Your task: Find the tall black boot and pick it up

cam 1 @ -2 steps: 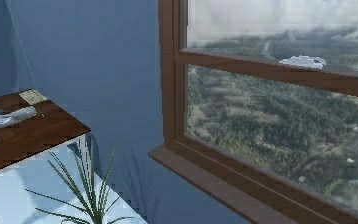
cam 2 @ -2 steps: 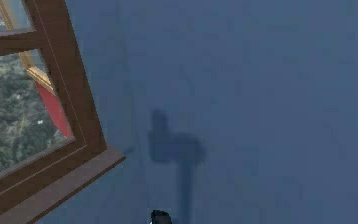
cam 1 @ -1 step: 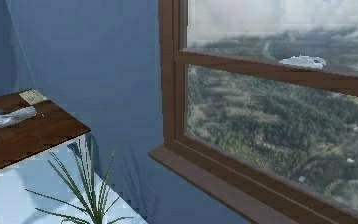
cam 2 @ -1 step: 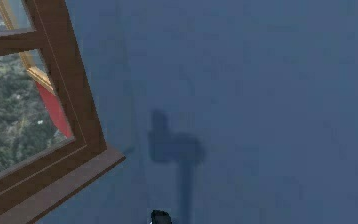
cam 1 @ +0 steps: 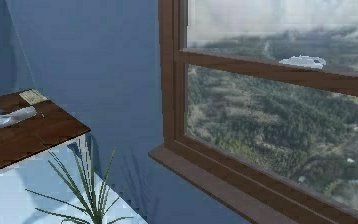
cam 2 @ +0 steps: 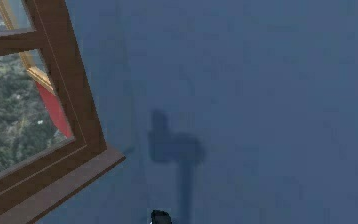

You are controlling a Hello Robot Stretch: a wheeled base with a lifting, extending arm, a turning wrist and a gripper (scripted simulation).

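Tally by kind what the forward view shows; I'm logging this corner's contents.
Window: 1
Wooden table: 1
Small things on the table: 3 (two grey-white ones, tan one)
Spiky green plant: 1
Pale thing on the window's crossbar: 1
Total: 7

The window frame (cam 1: 172, 90) is cut off by the forward view's top and right edges. Left of it, a brown table (cam 1: 47, 130) is cropped, and the pale things (cam 1: 9, 117) on it cannot be identified. Right of it, in the arm side view, the gripper (cam 2: 160, 216) is cut off below; whether anything is held cannot be told.
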